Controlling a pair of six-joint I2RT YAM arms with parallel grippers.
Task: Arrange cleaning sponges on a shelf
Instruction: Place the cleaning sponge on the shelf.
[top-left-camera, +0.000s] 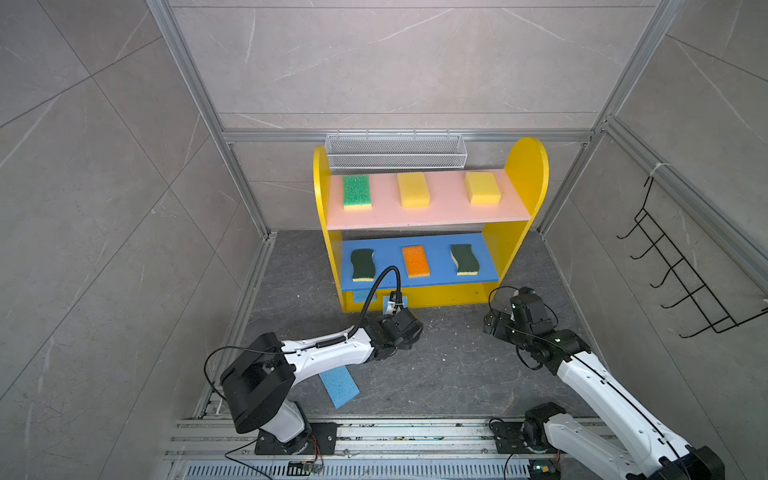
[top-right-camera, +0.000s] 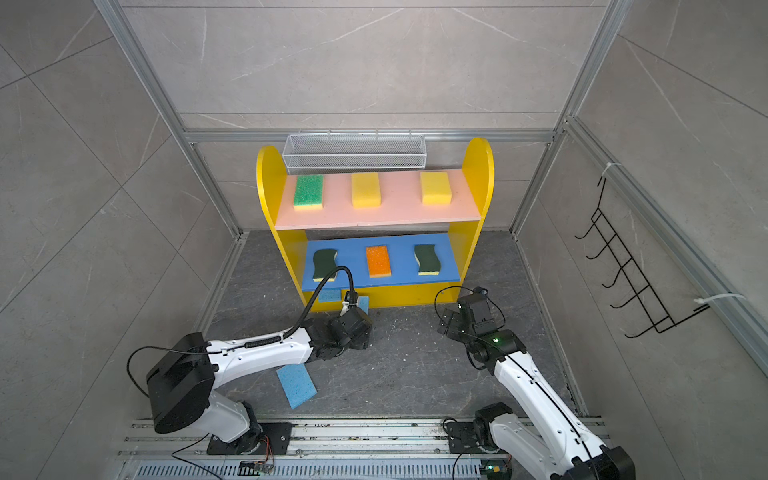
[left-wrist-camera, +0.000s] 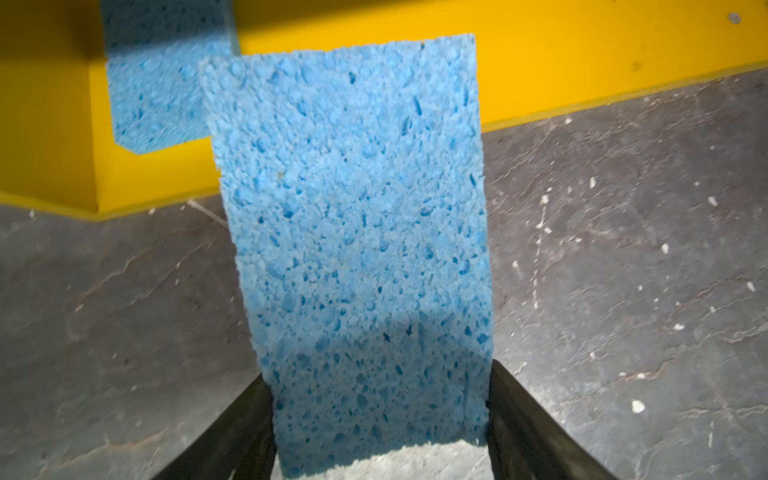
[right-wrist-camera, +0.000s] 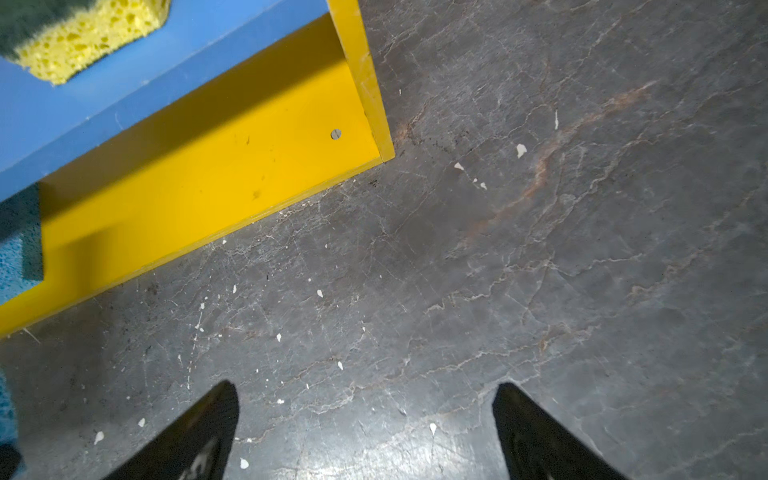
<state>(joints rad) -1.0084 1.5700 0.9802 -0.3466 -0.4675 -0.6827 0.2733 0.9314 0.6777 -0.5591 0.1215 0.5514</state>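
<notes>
A thin, porous light-blue sponge (left-wrist-camera: 353, 228) is being gripped by the left jaws beside the shelf's yellow base (left-wrist-camera: 582, 54); the right jaws are being held wide, empty.

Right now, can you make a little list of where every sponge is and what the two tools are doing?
Pink board: green sponge, two yellow sponges
Blue board: orange sponge between two dark-green sponges
Base: first blue sponge
Floor: second blue sponge, under the left arm
Left tool: holding third blue sponge, near the base
Right tool: open, empty, above the floor
</notes>
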